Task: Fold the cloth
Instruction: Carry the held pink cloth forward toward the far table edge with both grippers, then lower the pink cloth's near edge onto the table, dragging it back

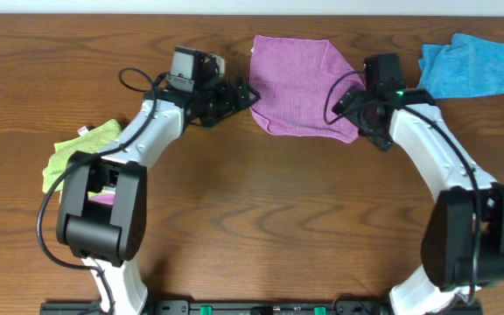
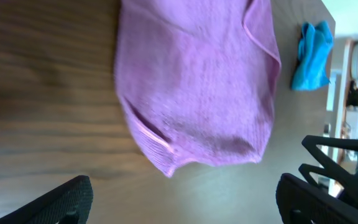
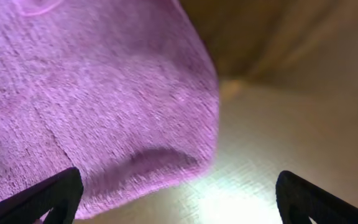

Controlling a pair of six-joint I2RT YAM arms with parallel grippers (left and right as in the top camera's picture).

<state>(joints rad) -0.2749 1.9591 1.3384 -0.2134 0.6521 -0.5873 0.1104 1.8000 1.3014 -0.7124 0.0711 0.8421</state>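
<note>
Left claw (image 1: 241, 94) gapes empty just beside the left edge of the purple cloth (image 1: 297, 86); right claw (image 1: 350, 109) gapes empty over its near right corner. Both arms arch inward, elbows out. Cloth lies far-centre on the bench (image 1: 261, 219).

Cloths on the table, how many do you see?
3. The purple cloth lies at top center, the blue cloth at the top right, and the lime-green cloth at the left, partly hidden by the left arm.

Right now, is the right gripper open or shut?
Open. The right gripper shows its fingers wide apart above the cloth, gripping nothing.
</note>
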